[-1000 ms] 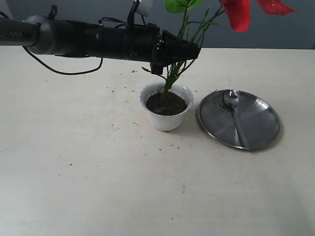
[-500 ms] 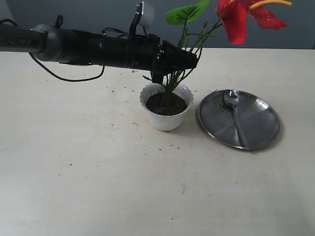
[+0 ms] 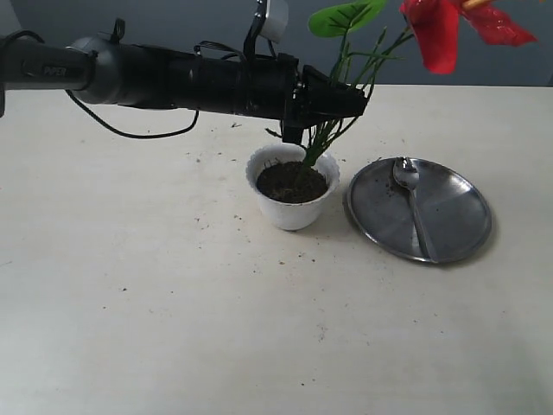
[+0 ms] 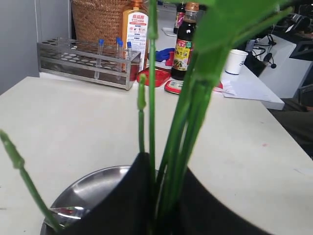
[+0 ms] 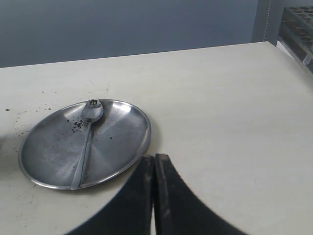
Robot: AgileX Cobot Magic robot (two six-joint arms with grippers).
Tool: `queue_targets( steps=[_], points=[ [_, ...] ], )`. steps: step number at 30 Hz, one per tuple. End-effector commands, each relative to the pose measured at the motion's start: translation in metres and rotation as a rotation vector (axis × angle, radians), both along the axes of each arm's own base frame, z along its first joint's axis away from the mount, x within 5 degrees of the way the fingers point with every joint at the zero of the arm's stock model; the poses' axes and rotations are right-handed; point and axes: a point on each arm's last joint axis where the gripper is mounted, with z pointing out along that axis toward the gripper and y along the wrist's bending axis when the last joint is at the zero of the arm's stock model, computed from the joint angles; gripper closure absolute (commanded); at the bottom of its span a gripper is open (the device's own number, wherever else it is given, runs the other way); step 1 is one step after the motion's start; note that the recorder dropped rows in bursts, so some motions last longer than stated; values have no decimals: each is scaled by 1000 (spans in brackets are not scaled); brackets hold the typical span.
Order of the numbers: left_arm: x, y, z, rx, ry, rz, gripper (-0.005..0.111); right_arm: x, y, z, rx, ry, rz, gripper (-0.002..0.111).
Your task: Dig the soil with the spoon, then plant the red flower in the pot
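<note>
The left hand [image 3: 346, 99] is clamped around the bundle of green stems of the red flower [image 3: 449, 30], gripping them low down so the stem ends point into the white scalloped pot [image 3: 292, 199]. The stem tips sit at the back rim of the pot, right at the soil [image 3: 291, 181]; from here I can't tell whether they have gone into the earth or only rest on it. Holding the stems low looks sensible to me: it leaves the heavy bloom and green leaf [image 3: 346, 15] free above and gives control over where the ends go.

The spoon [image 3: 413, 203] lies inside the round steel plate [image 3: 462, 229], just beside the pot on the surface [image 3: 173, 303], bowl toward the far edge and handle toward the near one. It has crumbs of earth on and around it, so I'd judge the digging is done and it was set aside there to keep dirt off the surface.

The right hand [image 5: 154, 161] hangs above the surface near the plate, its fingers pressed together with nothing between them.

The bloom is cut off at the top of the exterior view. From the left wrist, the dark fingers [image 4: 122, 205] hide the pot and soil completely, and only part of the plate shows.
</note>
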Motion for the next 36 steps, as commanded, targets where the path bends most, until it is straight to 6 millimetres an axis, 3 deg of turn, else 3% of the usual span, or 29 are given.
queue_targets(
  steps=[1, 27, 36],
  points=[
    [0, -2, 6, -27, 7, -3, 106, 0, 0, 0, -3, -9, 5, 108],
    [-1, -1, 2, -23, 14, -1, 106, 0, 0, 0, -2, -12, 5, 108],
    [7, 18, -1, -21, 23, 42, 106, 0, 0, 0, -2, -12, 5, 108]
  ],
)
